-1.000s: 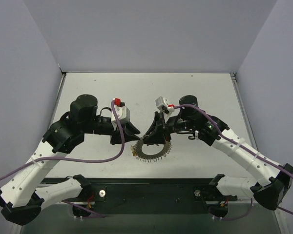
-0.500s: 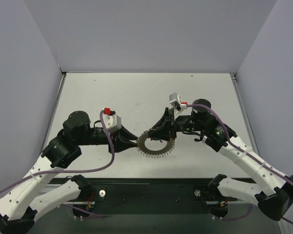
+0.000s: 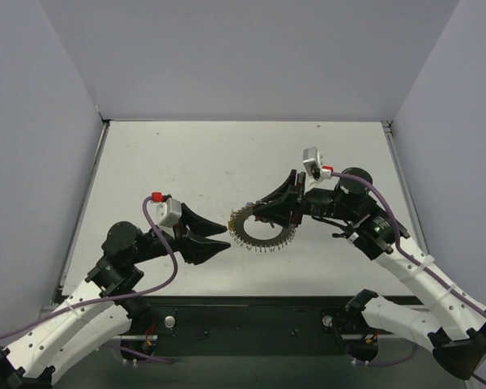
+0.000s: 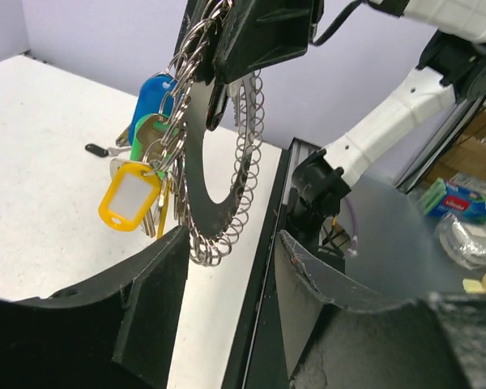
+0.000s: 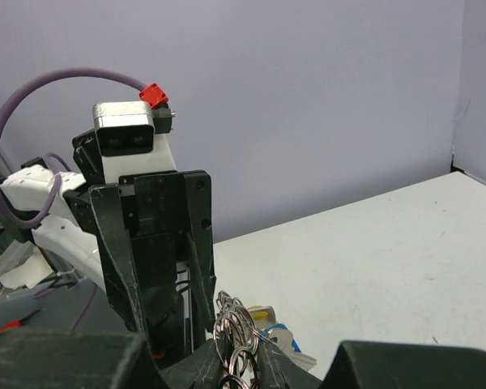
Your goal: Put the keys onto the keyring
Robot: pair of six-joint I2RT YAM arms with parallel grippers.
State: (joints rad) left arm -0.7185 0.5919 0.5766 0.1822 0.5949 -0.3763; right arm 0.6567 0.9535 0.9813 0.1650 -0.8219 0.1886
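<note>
The keyring [image 3: 259,240] is held above the table [image 3: 186,162] just right of centre in the top view. There it is seen as a tilted oval with its long axis running left to right across the frame. In the left wrist view the keyring [image 4: 196,162] hangs on edge, its long axis running from top centre down to lower centre and its flat face turned towards the right of the frame.

The keys [image 4: 130,193] are bunched on its left rim. Yellow, green and blue heads can be made out, but the blades are mostly hidden behind them. The ring's upper part is covered by the right gripper [image 4: 255,36], which is clamped on it. In the top view the keys are too small to be told apart.

The left gripper [image 3: 227,239] is seen at lower left of the ring with its jaws spread and nothing gripped — close to the rim, apart from it.
</note>
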